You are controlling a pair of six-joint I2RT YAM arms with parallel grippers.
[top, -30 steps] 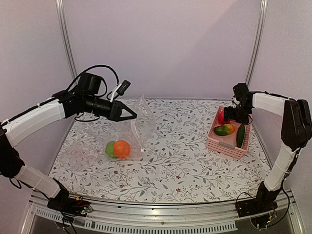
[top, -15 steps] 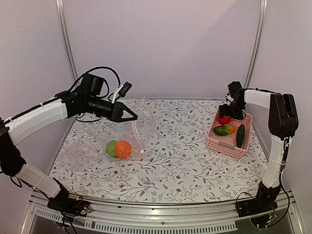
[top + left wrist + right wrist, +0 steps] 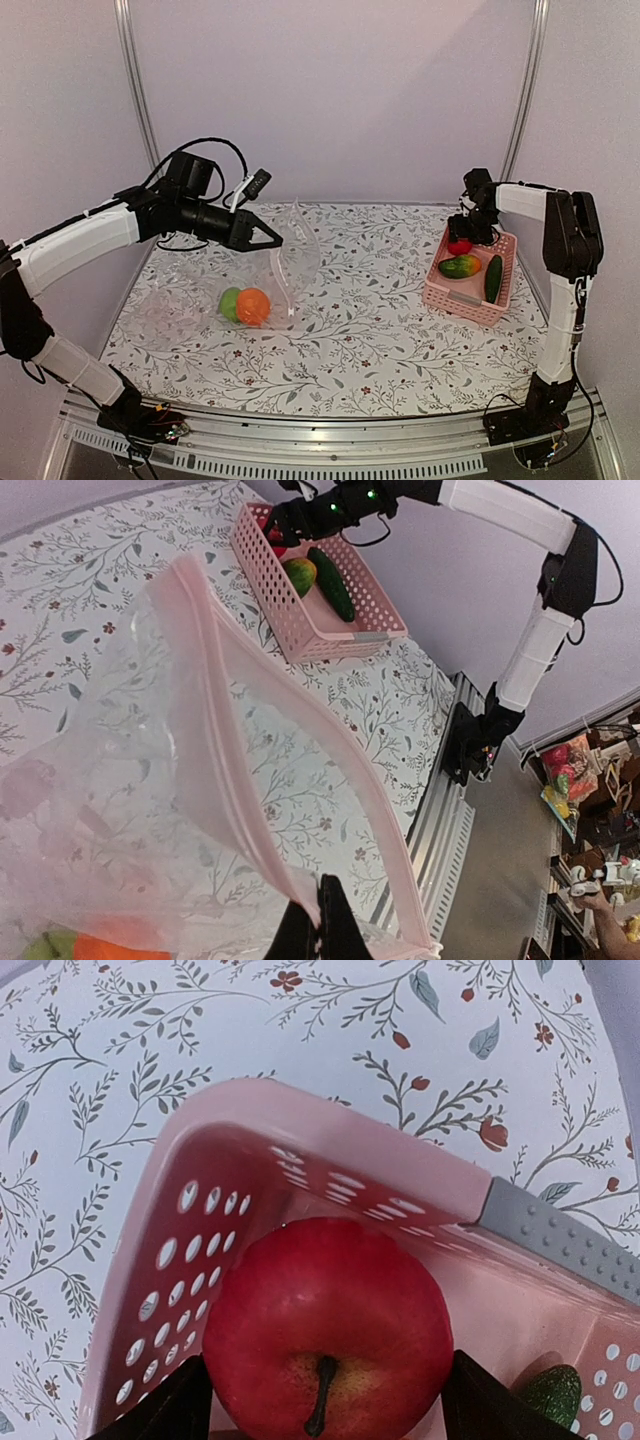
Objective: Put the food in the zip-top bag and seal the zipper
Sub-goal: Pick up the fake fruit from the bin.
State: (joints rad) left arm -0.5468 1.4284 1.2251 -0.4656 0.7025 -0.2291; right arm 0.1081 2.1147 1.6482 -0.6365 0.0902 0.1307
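While the left gripper pinches the zip-top bag by its rim, mouth facing right, the right gripper straddles the red apple in the far-right pink basket, clamping unconfirmed.

zip-top bag — thin glossy clear plastic | basket — smooth perforated plastic | red apple glossy

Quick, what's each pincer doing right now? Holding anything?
Left pincer: closed, pinching the edge of the zip-top bag.
Right pincer: open, straddling the red apple, which sits in the pink basket.
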